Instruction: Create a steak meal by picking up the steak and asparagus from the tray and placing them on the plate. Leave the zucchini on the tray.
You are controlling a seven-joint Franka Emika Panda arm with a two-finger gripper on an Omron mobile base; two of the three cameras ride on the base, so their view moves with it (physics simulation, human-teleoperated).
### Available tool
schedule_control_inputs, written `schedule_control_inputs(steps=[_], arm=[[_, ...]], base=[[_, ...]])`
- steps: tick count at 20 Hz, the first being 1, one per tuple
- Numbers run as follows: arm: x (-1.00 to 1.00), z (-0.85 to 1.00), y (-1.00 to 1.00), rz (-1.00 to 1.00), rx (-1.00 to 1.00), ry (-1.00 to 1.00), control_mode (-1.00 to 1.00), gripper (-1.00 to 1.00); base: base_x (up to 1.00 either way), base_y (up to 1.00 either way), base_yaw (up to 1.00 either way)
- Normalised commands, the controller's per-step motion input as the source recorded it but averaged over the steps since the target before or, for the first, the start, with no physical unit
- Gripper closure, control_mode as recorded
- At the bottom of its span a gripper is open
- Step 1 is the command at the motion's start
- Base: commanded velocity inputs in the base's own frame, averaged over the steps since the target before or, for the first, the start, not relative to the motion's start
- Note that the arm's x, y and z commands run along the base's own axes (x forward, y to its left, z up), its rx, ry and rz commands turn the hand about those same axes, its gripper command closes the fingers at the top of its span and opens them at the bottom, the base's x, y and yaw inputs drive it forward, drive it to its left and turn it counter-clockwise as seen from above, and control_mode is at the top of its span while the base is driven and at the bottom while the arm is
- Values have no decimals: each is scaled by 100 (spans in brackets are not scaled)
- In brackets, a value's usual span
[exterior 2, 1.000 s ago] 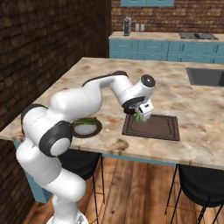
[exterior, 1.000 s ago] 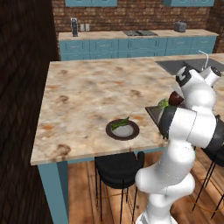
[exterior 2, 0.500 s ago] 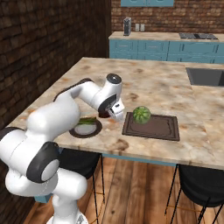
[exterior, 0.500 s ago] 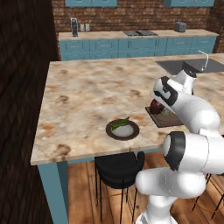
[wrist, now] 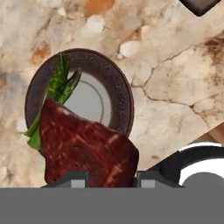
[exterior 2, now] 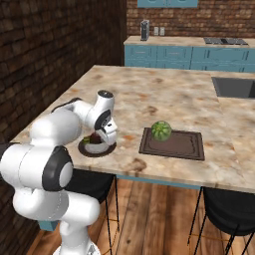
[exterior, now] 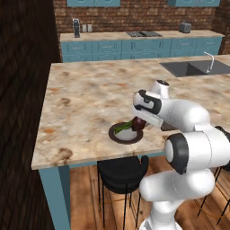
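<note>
My gripper [wrist: 109, 179] is shut on the steak [wrist: 87, 148], a dark red glossy chunk held just over the plate [wrist: 118, 87]. The asparagus [wrist: 59, 87] lies on the plate's left side, partly under the steak. From the left base view the steak [exterior: 138, 123] hangs at the plate's [exterior: 117, 137] right edge, beside the asparagus [exterior: 122, 126]. In the right base view the gripper [exterior 2: 102, 135] is over the plate [exterior 2: 107, 149], and the zucchini [exterior 2: 161, 131] sits on the tray [exterior 2: 174, 147] to the right.
The plate lies close to the counter's front edge [exterior 2: 149, 175]. A sink [exterior: 193, 67] is set in the counter at the far right. Black stools [exterior: 122, 168] stand under the front edge. A corner of the tray [wrist: 201, 5] shows in the hand view.
The arm has swung from over the tray to the plate, carrying the steak. The zucchini stays on the tray and the asparagus on the plate.
</note>
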Motion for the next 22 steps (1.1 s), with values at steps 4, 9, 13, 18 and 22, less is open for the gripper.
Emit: schedule_control_inputs(steps=[4, 9, 13, 18, 22], arm=[[36, -73, 51, 17, 2, 0, -100, 100], [48, -61, 30, 12, 2, 0, -100, 100], [33, -18, -1, 3, 4, 0, -100, -100], [-24, 15, -2, 2, 1, -7, -100, -100], [-86, 67, -11, 1, 0, -20, -100, -100]], base=[[0, 0, 0], [0, 0, 0], [0, 0, 0], [0, 0, 0], [0, 0, 0]])
